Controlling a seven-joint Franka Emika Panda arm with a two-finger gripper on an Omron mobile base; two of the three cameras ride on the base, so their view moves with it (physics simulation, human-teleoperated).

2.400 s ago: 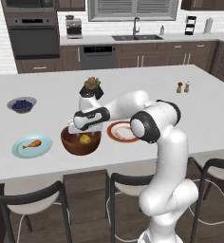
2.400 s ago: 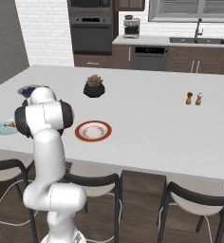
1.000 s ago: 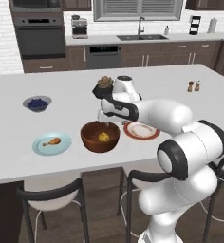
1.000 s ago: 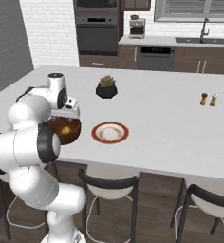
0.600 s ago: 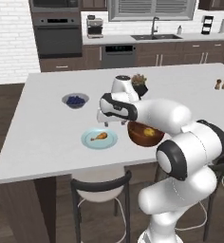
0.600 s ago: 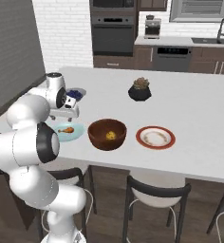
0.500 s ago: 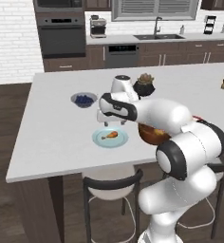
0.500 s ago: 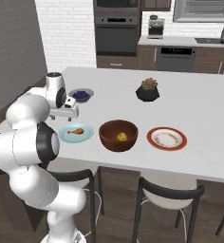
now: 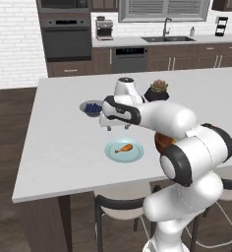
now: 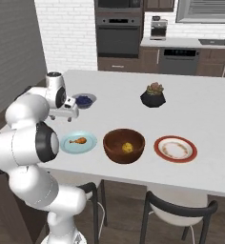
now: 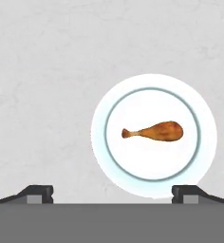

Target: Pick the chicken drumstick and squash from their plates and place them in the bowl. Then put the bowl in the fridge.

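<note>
Base has driven sideways, whole scene shifted; hand (image 9: 116,129) moved off wooden bowl (image 10: 124,146), now above blue plate (image 11: 154,135), fingers spread wide, empty. Squash (image 10: 127,147) already in bowl. Chicken drumstick (image 11: 154,131) lying on plate, next to grasp.

The drumstick (image 11: 154,132) is golden-orange on a plain light blue plate (image 11: 199,142). The bowl (image 10: 124,146) is reddish-brown wood, the squash (image 10: 127,147) inside it yellow. The other plate (image 10: 175,148) is white with a red-orange rim. The surface (image 10: 214,114) is pale grey, faintly mottled.
</note>
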